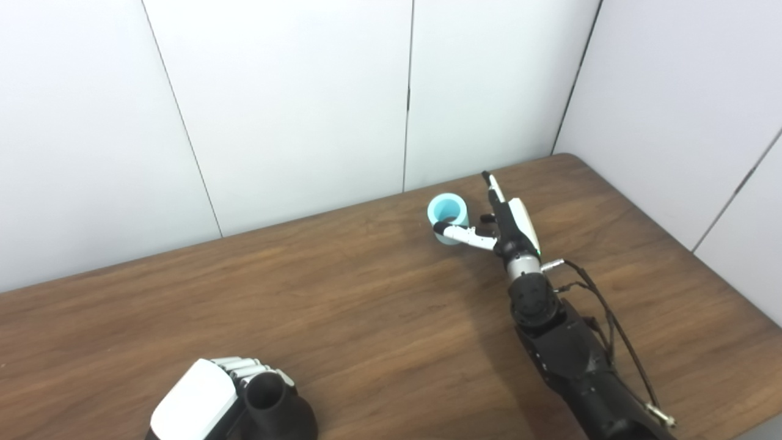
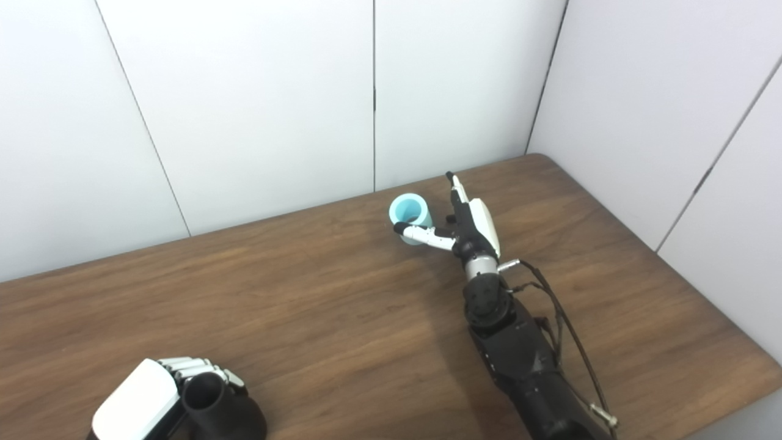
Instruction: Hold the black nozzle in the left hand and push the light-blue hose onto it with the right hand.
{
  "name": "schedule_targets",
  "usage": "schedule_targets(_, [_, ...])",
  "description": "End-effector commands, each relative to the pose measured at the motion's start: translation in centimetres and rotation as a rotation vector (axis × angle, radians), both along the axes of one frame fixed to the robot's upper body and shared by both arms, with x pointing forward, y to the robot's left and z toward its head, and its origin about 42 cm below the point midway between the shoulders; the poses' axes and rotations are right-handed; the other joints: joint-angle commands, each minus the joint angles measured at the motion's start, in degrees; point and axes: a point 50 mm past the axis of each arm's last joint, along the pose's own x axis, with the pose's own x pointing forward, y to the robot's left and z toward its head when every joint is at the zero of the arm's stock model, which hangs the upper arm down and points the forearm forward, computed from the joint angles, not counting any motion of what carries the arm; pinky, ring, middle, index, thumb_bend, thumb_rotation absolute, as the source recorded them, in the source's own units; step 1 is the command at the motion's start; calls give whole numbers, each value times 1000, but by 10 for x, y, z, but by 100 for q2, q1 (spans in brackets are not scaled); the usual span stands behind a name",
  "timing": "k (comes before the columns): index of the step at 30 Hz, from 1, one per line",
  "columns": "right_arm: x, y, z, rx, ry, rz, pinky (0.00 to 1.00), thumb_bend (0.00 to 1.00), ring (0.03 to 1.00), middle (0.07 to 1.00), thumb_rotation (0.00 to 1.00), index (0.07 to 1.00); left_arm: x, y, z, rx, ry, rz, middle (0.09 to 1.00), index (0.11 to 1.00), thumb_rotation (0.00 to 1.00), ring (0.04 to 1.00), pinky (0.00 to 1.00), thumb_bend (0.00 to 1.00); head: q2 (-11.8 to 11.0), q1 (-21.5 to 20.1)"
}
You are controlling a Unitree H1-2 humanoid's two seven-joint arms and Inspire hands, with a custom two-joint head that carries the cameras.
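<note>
The black nozzle [image 1: 278, 408] stands upright at the table's near left edge, its open tube end pointing up. My left hand [image 1: 204, 403] is wrapped around it from the left, shut on it. The light-blue hose [image 1: 448, 215], a short tube, is tipped toward me near the table's far edge. My right hand [image 1: 501, 223] reaches out beside it with fingers spread; the thumb lies across the hose's front and the other fingers point past its right side. The right hand is open and has not closed on the hose.
The brown wooden table [image 1: 342, 305] meets white wall panels [image 1: 293, 98] at the back and right. Its rounded far right corner [image 1: 571, 157] lies just beyond my right hand. Cables [image 1: 611, 318] run along the right forearm.
</note>
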Motion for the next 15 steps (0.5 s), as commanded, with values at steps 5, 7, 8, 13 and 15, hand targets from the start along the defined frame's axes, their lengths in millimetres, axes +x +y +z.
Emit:
schedule_targets(5, [1, 8, 12, -73, 44, 107, 922, 1000, 988, 1000, 562, 980, -17, 14, -26, 143, 87, -26, 496, 482, 0, 542, 422, 521, 3, 2])
schedule_targets(7, [1, 11, 11, -86, 60, 125, 919, 1000, 987, 1000, 558, 976, -16, 13, -26, 140, 88, -25, 496, 482, 0, 542, 422, 521, 3, 2])
schedule_targets(8, [1, 12, 11, -80, 64, 135, 925, 1000, 989, 1000, 546, 973, -16, 13, -26, 137, 86, -25, 495, 482, 0, 540, 424, 521, 0, 17])
schedule_targets(13, [2, 19, 9, -60, 73, 156, 847, 1000, 940, 966, 498, 947, -17, 14, -27, 145, 84, -24, 495, 484, 0, 540, 417, 521, -13, 37])
schedule_targets(15, [2, 20, 7, -29, 73, 154, 655, 1000, 813, 878, 474, 946, -18, 14, -27, 144, 86, -22, 494, 485, 0, 542, 415, 521, -11, 36])
